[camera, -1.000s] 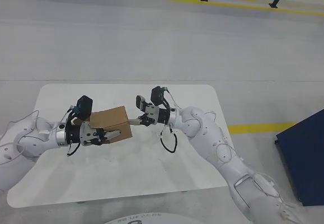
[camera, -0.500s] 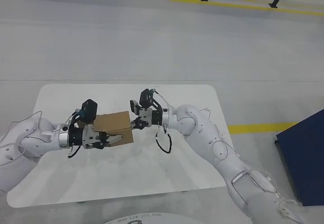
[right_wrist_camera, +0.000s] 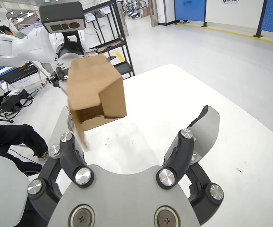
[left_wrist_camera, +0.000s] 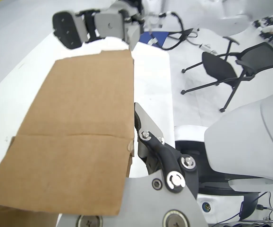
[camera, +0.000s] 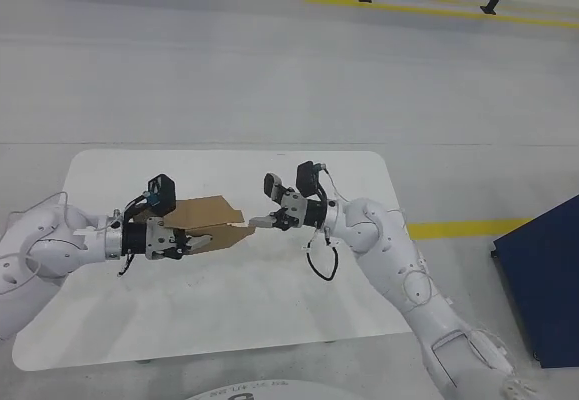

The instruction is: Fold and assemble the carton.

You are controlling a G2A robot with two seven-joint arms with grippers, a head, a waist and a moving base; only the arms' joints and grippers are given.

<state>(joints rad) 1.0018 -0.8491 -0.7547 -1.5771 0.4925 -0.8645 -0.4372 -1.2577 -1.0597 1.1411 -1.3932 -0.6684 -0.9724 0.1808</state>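
The brown carton (camera: pixel 207 222) hangs above the middle of the white table (camera: pixel 269 320), partly squared up, with its end flaps loose. My left gripper (camera: pixel 187 242) is shut on its left part; in the left wrist view one finger (left_wrist_camera: pixel 148 128) lies along the edge of the carton (left_wrist_camera: pixel 79 119). My right gripper (camera: pixel 265 216) stands open just right of the carton's end, level with it. From the right wrist the carton (right_wrist_camera: pixel 96 90) shows its open end, one loose flap hanging close to a finger of the right gripper (right_wrist_camera: pixel 136 114). The left gripper also shows beyond the carton's far edge.
The table has rounded corners and bare surface in front of and behind the arms. A blue panel (camera: pixel 569 270) stands on the floor to the right. A black chair (left_wrist_camera: pixel 233 72) and a shelf rack (right_wrist_camera: pixel 117 48) stand off the table.
The right gripper has drawn back to the right, off the carton's end. The carton has dropped lower and lies flatter in the left gripper.
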